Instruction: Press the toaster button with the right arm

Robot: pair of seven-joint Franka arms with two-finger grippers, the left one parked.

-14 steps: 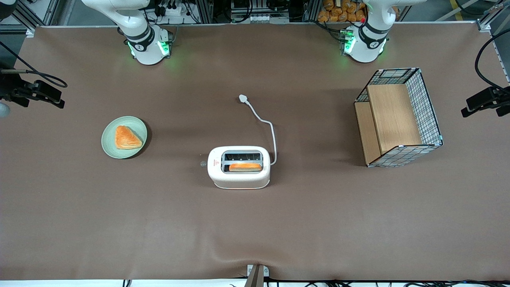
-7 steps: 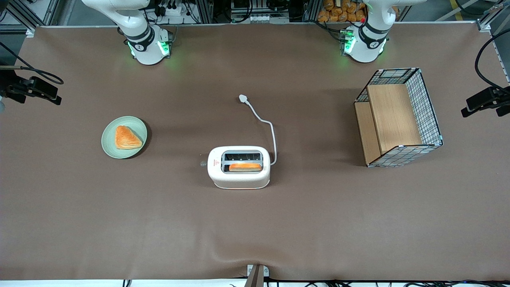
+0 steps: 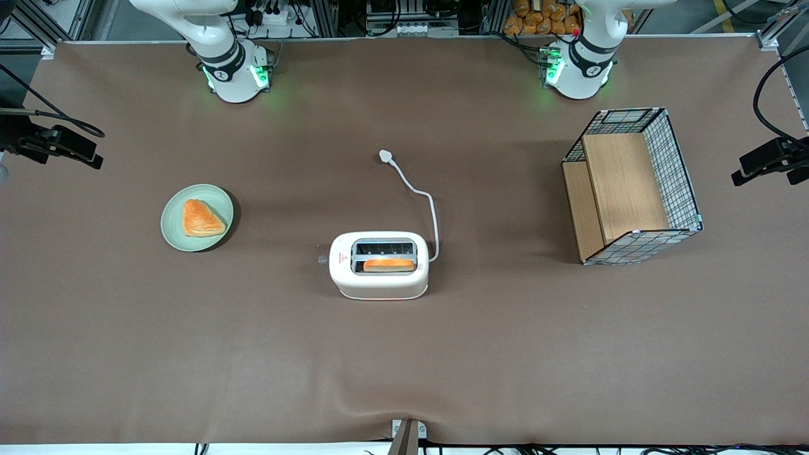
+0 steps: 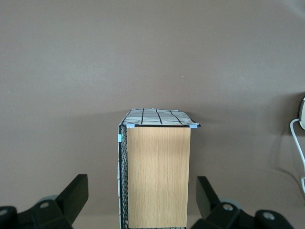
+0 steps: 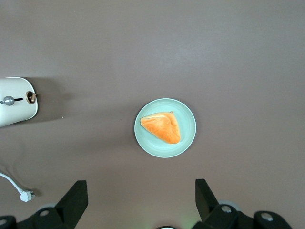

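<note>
The white toaster (image 3: 379, 264) stands mid-table with a slice of toast (image 3: 389, 265) in the slot nearer the front camera. Its small grey button (image 3: 322, 259) sticks out of the short end that faces the plate. The right wrist view also shows the toaster (image 5: 19, 107) and the button (image 5: 8, 100). My right arm's base (image 3: 234, 69) is at the table's back edge. Its black gripper (image 3: 79, 148) hangs high above the working arm's end of the table, well away from the toaster. In the right wrist view the gripper (image 5: 141, 202) is open and empty, over the plate.
A pale green plate (image 3: 174, 230) with a triangular pastry (image 3: 201, 218) lies between the gripper and the toaster. The white cord (image 3: 422, 196) and plug (image 3: 384, 155) trail from the toaster. A wire basket with wooden panels (image 3: 632, 186) stands toward the parked arm's end.
The gripper has stayed in place at the working arm's end of the table. The toaster, plate and basket have not moved.
</note>
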